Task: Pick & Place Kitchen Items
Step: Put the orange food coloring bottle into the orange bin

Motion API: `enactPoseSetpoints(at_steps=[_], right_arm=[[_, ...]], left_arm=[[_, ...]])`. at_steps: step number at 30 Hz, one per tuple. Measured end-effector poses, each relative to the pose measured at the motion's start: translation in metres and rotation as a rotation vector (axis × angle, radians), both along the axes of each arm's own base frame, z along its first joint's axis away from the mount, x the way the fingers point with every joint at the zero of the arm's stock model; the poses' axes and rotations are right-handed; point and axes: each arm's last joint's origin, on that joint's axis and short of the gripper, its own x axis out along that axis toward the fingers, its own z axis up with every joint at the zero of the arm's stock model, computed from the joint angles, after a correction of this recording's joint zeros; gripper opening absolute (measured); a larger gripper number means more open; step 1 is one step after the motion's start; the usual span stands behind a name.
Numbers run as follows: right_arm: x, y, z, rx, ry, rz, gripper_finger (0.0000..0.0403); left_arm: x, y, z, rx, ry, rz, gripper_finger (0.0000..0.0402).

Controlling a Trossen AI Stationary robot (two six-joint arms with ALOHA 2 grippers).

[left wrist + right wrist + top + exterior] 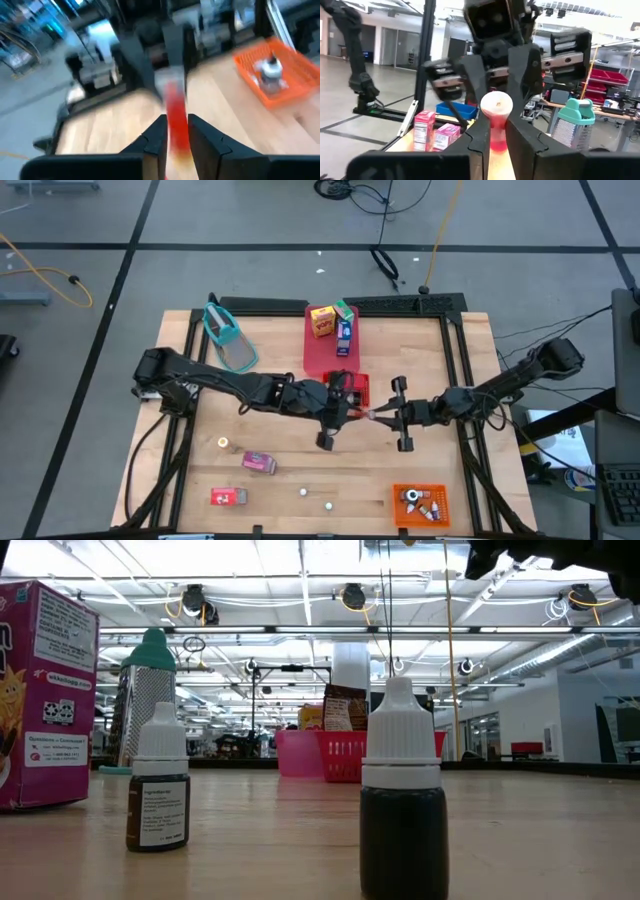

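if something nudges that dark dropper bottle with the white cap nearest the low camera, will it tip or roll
The dark dropper bottle with the white cap stands upright, tall over a narrow base, so a nudge near its cap would probably tip it. Its body looks round, so once down it may roll across the wooden table. It looks small, so likely light and easily shoved.

place: lab or workshop hall | signs: ceiling light strips (pixel 300 632), wooden table (pixel 280 490), grey tiled floor (pixel 250 220)

Cartons (pixel 331 321) stood on a tray (pixel 318 358) at upper centre of the table (pixel 470 360); a bin (pixel 418 504) sat lower right, two cartons (pixel 245 478) lower left.
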Motion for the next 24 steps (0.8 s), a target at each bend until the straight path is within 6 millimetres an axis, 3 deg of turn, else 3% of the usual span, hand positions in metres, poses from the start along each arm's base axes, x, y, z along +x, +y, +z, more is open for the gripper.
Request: enactPoseSetpoints(at_steps=[12, 24], right_arm=[[-0.006, 0.006, -0.001, 0.001, 0.049, 0.049, 0.0032], [-0.032, 0.022, -0.003, 0.097, 0.233, 0.197, 0.0036]], left_arm=[[-0.005, 0.004, -0.008, 0.041, 0.092, 0.11, 0.0072], [-0.008, 0.004, -0.013, 0.015, 0.149, 0.135, 0.0072]])
